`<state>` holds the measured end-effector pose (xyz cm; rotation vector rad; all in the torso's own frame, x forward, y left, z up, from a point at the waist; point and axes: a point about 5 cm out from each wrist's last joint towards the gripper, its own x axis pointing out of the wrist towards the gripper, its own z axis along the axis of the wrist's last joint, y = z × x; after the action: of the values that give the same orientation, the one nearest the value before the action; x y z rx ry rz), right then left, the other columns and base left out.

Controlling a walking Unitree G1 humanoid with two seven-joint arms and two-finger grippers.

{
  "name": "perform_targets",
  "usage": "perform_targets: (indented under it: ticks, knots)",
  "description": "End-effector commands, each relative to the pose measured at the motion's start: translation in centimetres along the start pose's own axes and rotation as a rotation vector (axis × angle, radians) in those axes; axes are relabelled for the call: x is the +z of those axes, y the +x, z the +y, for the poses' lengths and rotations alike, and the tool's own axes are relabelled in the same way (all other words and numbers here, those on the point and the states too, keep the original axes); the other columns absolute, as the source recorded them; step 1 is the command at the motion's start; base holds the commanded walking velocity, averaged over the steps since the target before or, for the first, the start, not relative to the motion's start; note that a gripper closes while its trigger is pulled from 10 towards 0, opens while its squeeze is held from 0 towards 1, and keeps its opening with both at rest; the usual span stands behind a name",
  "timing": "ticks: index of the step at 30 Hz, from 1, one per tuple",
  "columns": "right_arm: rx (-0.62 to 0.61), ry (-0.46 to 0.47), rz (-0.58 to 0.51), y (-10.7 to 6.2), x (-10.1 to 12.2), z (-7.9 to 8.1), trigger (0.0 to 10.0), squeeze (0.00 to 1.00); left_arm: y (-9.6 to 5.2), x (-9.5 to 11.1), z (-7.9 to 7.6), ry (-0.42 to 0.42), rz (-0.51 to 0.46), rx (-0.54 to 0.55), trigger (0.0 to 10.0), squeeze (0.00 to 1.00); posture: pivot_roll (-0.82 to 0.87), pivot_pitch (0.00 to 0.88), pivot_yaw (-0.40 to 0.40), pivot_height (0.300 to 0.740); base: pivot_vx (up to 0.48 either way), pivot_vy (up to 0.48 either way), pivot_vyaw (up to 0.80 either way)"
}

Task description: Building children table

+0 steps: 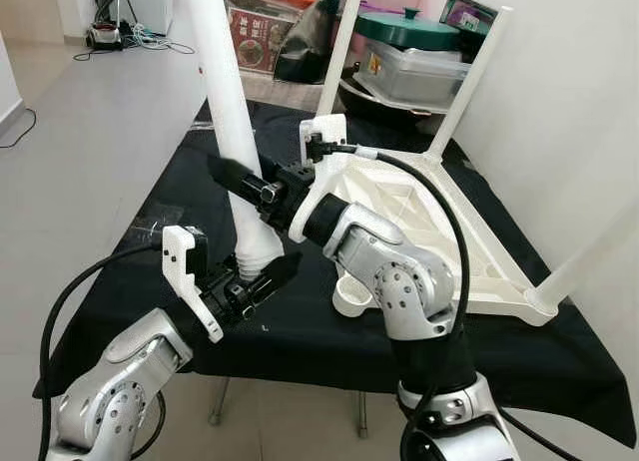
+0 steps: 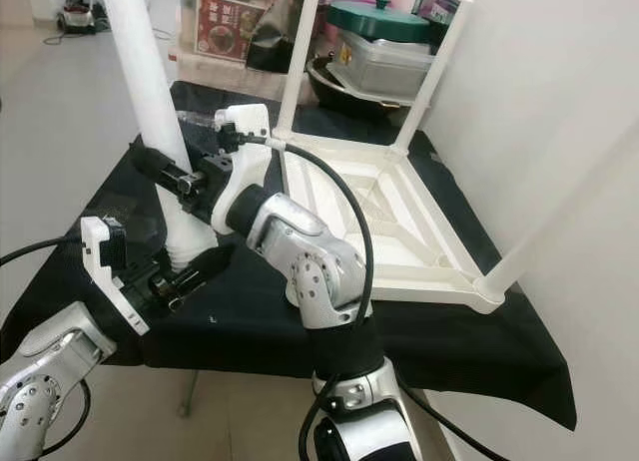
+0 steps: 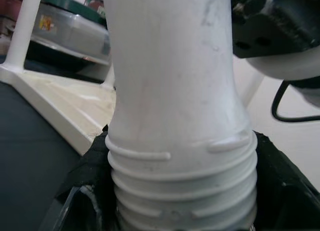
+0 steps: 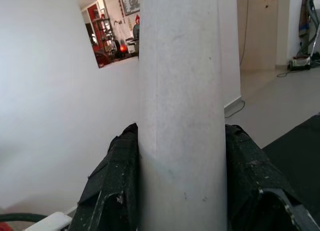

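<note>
White leg (image 1: 228, 102) upright, tabletop (image 1: 439, 231) inverted

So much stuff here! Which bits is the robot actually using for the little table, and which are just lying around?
In use:
- loose white leg, threaded end down, gripped by both the left gripper and right gripper
- upturned white tabletop with three legs already on
- black cloth under it all

Lying about:
- green-lidded pot
- clear storage box
- cables on the floor

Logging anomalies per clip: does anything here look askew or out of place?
One thing: the white leg both claws grip leans, unlike the three legs already standing on the upturned tabletop. Its threaded end hangs above the black cloth, beside the empty corner socket, not in it.
</note>
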<state>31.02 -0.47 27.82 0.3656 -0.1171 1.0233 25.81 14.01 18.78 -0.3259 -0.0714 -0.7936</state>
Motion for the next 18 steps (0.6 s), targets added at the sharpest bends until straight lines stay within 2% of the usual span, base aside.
perform_targets:
  ticks: [1, 2, 3, 5, 6, 7, 8, 9, 11, 13, 15, 16, 18]
  knots:
    - [-0.044, 0.055, 0.011, -0.7, -1.5, -0.4, 10.0, 0.0, 0.1, 0.1, -0.3, 0.049, 0.017, -0.003, 0.0, 0.0, 0.13, 0.0, -0.171, 0.74, 0.0, 0.0, 0.0]
    - [-0.057, 0.047, 0.019, -0.8, -1.5, -0.7, 10.0, 1.0, 0.0, 0.1, 0.0, 0.08, 0.034, 0.015, 0.0, 0.0, 0.13, 0.0, -0.171, 0.74, 0.0, 0.0, 0.0]
    - [-0.067, 0.039, 0.027, -1.0, -1.4, -1.0, 10.0, 1.0, -0.2, 0.2, 0.2, 0.117, 0.054, 0.032, 0.0, 0.0, 0.13, 0.0, -0.168, 0.74, 0.0, 0.0, 0.0]
    - [-0.067, 0.039, 0.027, -1.0, -1.4, -1.0, 10.0, 1.0, -0.2, 0.2, 0.2, 0.117, 0.054, 0.032, 0.0, 0.0, 0.13, 0.0, -0.168, 0.74, 0.0, 0.0, 0.0]
    - [-0.074, 0.031, 0.04, -1.1, -1.2, -1.3, 10.0, 1.0, -0.6, 0.3, 0.4, 0.177, 0.086, 0.043, 0.0, 0.0, 0.13, 0.0, -0.168, 0.74, 0.0, 0.0, 0.0]
    - [-0.074, 0.031, 0.04, -1.1, -1.2, -1.3, 10.0, 1.0, -0.6, 0.3, 0.4, 0.177, 0.086, 0.043, 0.0, 0.0, 0.13, 0.0, -0.168, 0.74, 0.0, 0.0, 0.0]
    - [-0.073, 0.036, 0.051, -1.2, -0.9, -1.5, 10.0, 0.11, -1.0, 0.2, 0.6, 0.235, 0.12, 0.048, 0.0, 0.0, 0.13, 0.0, -0.168, 0.74, 0.0, 0.0, 0.0]
    - [-0.065, 0.064, 0.061, -1.3, -0.5, -1.7, 10.0, 0.0, -1.5, 0.2, 0.7, 0.281, 0.15, 0.048, 0.0, 0.0, 0.13, 0.0, -0.169, 0.74, 0.0, 0.0, 0.0]
    - [-0.065, 0.064, 0.061, -1.3, -0.5, -1.7, 10.0, 0.0, -1.5, 0.2, 0.7, 0.281, 0.15, 0.048, 0.0, 0.0, 0.13, 0.0, -0.169, 0.74, 0.0, 0.0, 0.0]
    - [-0.035, 0.194, 0.068, -1.3, 0.1, -1.9, 10.0, 0.0, -2.3, 0.0, 0.8, 0.368, 0.209, 0.04, 0.0, 0.0, 0.14, 0.0, -0.174, 0.74, 0.0, 0.0, 0.0]
    - [-0.035, 0.194, 0.068, -1.3, 0.1, -1.9, 10.0, 0.0, -2.3, 0.0, 0.8, 0.368, 0.209, 0.04, 0.0, 0.0, 0.14, 0.0, -0.174, 0.74, 0.0, 0.0, 0.0]
    - [-0.022, 0.249, 0.069, -1.2, 0.2, -1.9, 10.0, 0.0, -2.5, 0.0, 0.9, 0.39, 0.224, 0.035, 0.0, 0.0, 0.14, 0.0, -0.174, 0.74, 0.0, 0.0, 0.0]
    - [-0.011, 0.274, 0.066, -1.1, 0.3, -1.8, 10.0, 0.0, -2.6, -0.2, 0.9, 0.398, 0.237, 0.033, 0.0, 0.0, 0.14, 0.0, -0.173, 0.74, 0.0, 0.0, 0.0]
